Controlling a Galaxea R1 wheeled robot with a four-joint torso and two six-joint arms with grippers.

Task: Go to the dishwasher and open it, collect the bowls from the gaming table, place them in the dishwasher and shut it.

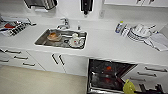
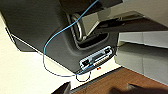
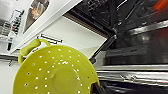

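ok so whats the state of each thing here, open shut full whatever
dishwasher: door open, dark racks showing, something red inside
yellow colander: at the right gripper, close to the open dishwasher
sink: holds dishes
cabinet doors: shut
drawers: shut
plates: stacked on the counter

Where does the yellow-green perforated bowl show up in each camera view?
Head view: the yellow-green perforated bowl sits at the bottom edge, right of centre, in front of the open dishwasher.
Left wrist view: not in it.
Right wrist view: large, in the lower left of the picture.
Shared landmark: the dishwasher's dark interior.
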